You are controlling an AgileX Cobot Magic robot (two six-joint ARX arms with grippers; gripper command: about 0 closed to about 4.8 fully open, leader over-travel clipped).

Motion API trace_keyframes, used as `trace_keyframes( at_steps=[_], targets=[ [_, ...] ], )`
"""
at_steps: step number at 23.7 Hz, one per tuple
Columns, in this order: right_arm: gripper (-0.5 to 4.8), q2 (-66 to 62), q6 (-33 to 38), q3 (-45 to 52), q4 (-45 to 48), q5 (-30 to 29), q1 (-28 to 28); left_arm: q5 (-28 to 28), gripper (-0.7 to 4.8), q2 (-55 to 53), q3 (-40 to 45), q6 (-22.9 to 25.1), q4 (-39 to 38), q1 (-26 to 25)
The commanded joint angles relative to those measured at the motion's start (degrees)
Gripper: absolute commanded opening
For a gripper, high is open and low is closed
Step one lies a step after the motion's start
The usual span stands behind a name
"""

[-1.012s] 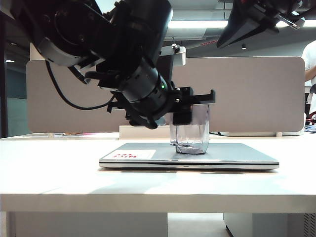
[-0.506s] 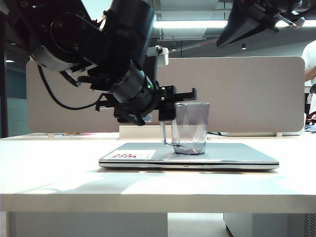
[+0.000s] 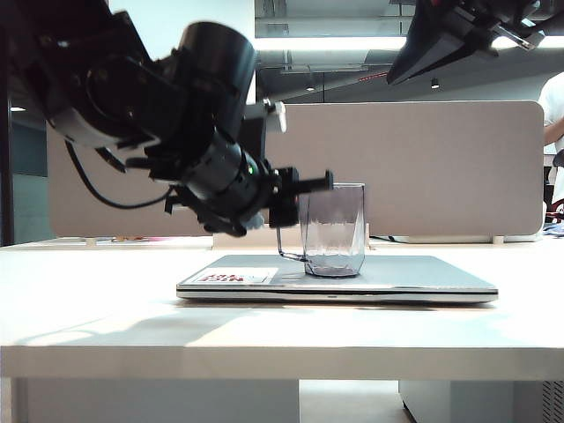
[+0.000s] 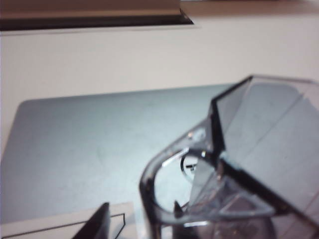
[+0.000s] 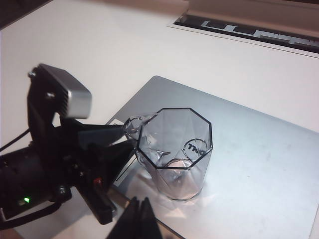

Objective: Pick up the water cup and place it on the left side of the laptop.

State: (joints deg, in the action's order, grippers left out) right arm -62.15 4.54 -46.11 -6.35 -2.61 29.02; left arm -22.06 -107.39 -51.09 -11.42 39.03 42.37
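The left gripper (image 3: 304, 196) sits level at the cup's handle side, left of the cup, its fingers spread around the handle and not clamped. The cup (image 3: 333, 230) stands upright on the closed laptop (image 3: 414, 273), near the lid's middle. The right gripper (image 5: 139, 214) hangs high to the right, fingers pressed together, holding nothing. The grasp looks to be the step in hand: the left fingers need to pinch the handle, then lift and carry the cup left, past the laptop's edge.
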Motion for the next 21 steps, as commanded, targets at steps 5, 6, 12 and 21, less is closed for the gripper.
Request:
trace_keyframes(
  at_steps=[5, 6, 12, 21],
  targets=[
    [-0.05, 0.2, -0.3, -0.2, 1.0, 0.0, 0.0, 0.3, 1.42, -2.8, -1.3, 0.5, 4.1, -0.1],
    [-0.05, 0.2, -0.3, -0.2, 1.0, 0.0, 0.0, 0.3, 1.42, -3.2, -1.3, 0.4, 4.7, -0.3],
    [-0.05, 0.2, -0.3, -0.2, 0.7, 0.0, 0.0, 0.5, 0.75, -3.6, -1.3, 0.4, 5.9, -0.7],
    [-0.05, 0.2, -0.3, -0.2, 0.6, 0.0, 0.0, 0.5, -0.06, -3.6, -1.4, 0.5, 7.6, -0.8]
  ],
)
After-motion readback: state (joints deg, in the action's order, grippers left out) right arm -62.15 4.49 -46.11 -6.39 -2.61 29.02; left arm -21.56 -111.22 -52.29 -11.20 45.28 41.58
